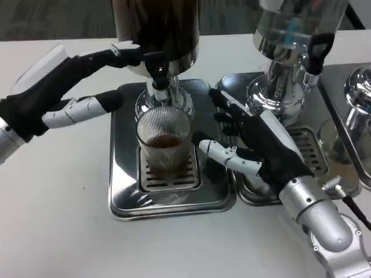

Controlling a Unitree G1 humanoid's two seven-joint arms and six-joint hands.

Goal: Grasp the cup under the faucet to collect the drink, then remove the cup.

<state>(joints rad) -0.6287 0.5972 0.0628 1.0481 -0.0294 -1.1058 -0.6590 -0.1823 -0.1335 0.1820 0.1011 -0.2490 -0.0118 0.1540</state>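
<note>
Ribbed glass cup (pixel 165 145): clear, upright, standing on the slotted grate (pixel 169 176) of the left drip tray (pixel 124 197), directly beneath the faucet (pixel 159 78). It holds a shallow layer of brown drink.

Left dispenser (pixel 156 26): dark tank on a chrome base; black tap fitting at the front, spout aimed down into the cup.

Left drip tray: polished steel, rectangular, lying on the white desk (pixel 52 220).

Left hand (pixel 61 92): raised at the left of the dispenser, holding nothing. Fingers apart; the upper black fingers reach along to the tap lever (pixel 136 55) and touch or nearly touch it, which of the two cannot be told. A lower white finger with a black tip points toward the dispenser base, clear of the cup.

Right hand (pixel 255 145): just right of the cup, palm turned toward it, fingers spread and empty. The white thumb lies low beside the cup's right wall, very close; contact cannot be confirmed. The black fingers extend behind and to the right of the cup, over the seam between the two trays.

Right dispenser (pixel 290 46): clear tank on a chrome pedestal with a black tap handle, standing on a second drip tray (pixel 310 156) just beside the first.

Further chrome fitting (pixel 356 92) at the far right edge, partly cut off.
</note>
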